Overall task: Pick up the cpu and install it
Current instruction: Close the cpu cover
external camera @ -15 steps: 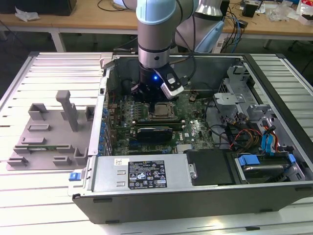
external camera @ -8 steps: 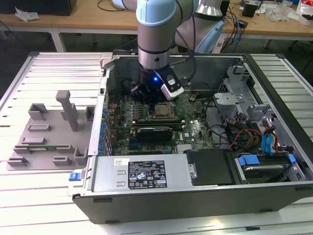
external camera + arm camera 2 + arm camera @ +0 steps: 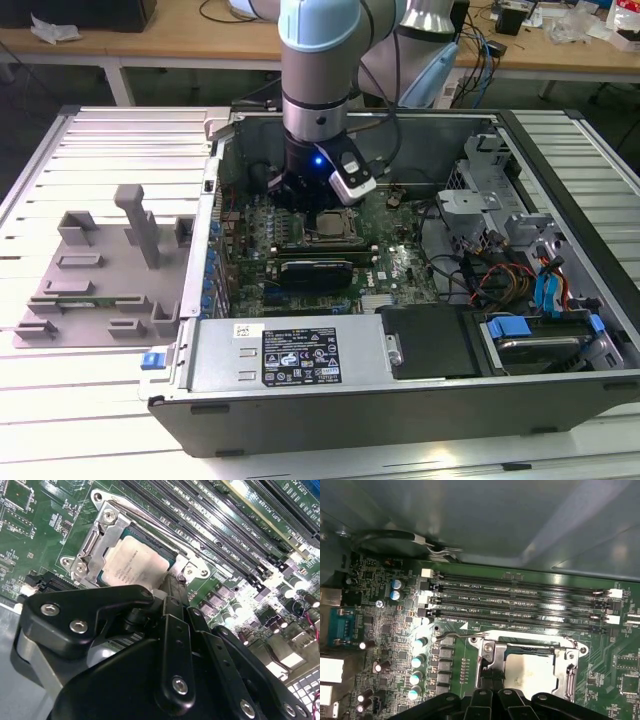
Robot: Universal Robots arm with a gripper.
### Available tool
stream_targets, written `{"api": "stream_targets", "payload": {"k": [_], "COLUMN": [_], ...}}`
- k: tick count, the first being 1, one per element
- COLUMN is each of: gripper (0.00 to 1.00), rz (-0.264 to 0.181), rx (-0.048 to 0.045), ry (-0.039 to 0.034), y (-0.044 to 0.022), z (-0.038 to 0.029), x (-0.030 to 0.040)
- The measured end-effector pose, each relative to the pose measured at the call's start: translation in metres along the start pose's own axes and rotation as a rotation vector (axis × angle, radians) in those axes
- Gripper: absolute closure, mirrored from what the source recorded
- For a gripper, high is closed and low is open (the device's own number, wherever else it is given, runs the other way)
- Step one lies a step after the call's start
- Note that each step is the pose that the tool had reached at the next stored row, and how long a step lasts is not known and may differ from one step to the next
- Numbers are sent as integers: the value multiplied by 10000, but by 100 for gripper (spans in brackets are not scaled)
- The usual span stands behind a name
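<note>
Pincer (image 3: 172,584), grip not discernible, at one edge of the silver-grey square metal-topped cpu (image 3: 132,562), apparently already seated in its metal-framed socket (image 3: 102,532).

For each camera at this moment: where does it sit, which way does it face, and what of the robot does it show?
Exterior view: off the arm and raised, looking down into the open computer case; shows the arm and the gripper low over the motherboard.
Second wrist view: on the arm, looking past the gripper's black links at the cpu in its socket frame.
First wrist view: on the arm, looking across the memory slots and the socket.
Shared: both wrist views show the cpu and the gripper.
</note>
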State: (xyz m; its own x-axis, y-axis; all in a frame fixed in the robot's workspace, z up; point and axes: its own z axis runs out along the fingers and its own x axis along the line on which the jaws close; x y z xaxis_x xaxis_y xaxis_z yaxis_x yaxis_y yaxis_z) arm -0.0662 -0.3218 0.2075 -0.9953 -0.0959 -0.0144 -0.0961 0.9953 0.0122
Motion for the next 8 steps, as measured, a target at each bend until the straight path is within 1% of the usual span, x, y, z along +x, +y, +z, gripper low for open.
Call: {"api": "stream_targets", "payload": {"k": [2, 3, 4, 7, 8], "gripper": [89, 89, 89, 89, 89], "rz": [0, 0, 0, 0, 0], "rx": [0, 1, 0, 0, 0], "ry": [1, 1, 0, 1, 0], "y": [0, 0, 1, 1, 2], "z": [-14, -34, -72, -103, -125], "x": [0, 0, -1, -1, -2]}}
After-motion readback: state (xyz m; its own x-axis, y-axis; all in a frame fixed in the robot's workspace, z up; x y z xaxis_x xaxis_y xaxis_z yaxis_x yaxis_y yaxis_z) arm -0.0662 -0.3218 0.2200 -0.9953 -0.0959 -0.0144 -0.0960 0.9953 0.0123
